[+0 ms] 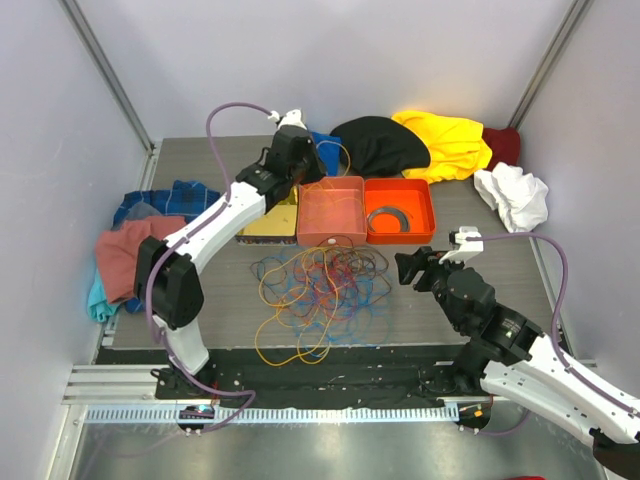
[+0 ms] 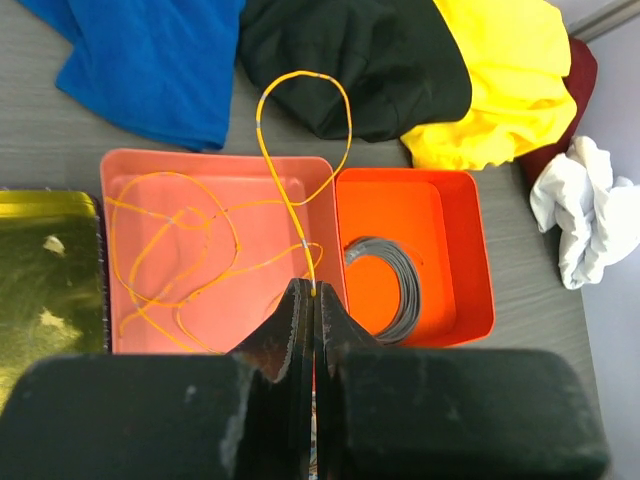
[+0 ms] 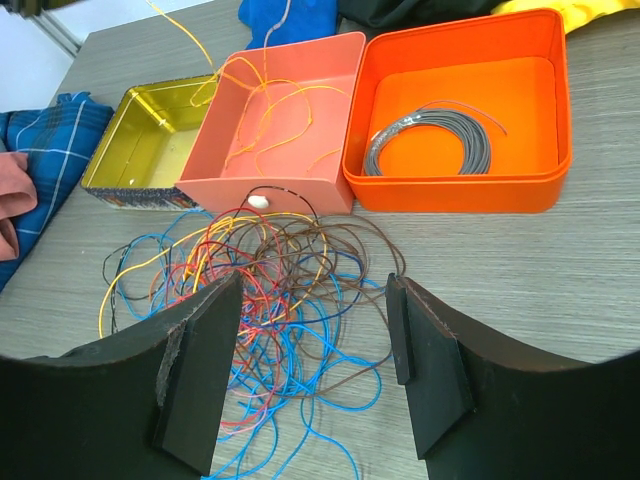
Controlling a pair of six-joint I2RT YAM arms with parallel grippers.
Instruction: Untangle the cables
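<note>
The tangle of cables [image 1: 318, 290], orange, yellow, red, blue and brown loops, lies on the table in front of the boxes; it also shows in the right wrist view [image 3: 280, 290]. My left gripper [image 2: 314, 295] is shut on an orange cable [image 2: 300, 150] and holds it above the salmon box [image 2: 125, 170], with most of its loops lying inside. My left gripper also shows in the top view [image 1: 297, 160], behind that box. My right gripper [image 3: 310, 350] is open and empty, just right of the tangle [image 1: 412, 268].
An orange box [image 1: 400, 210] holds a grey coiled ring [image 1: 386, 218]. A gold tin [image 1: 268, 222] stands left of the salmon box [image 1: 332, 212]. Clothes lie around: black [image 1: 380, 145], yellow [image 1: 445, 140], white [image 1: 512, 195], blue plaid [image 1: 165, 205], pink [image 1: 125, 255].
</note>
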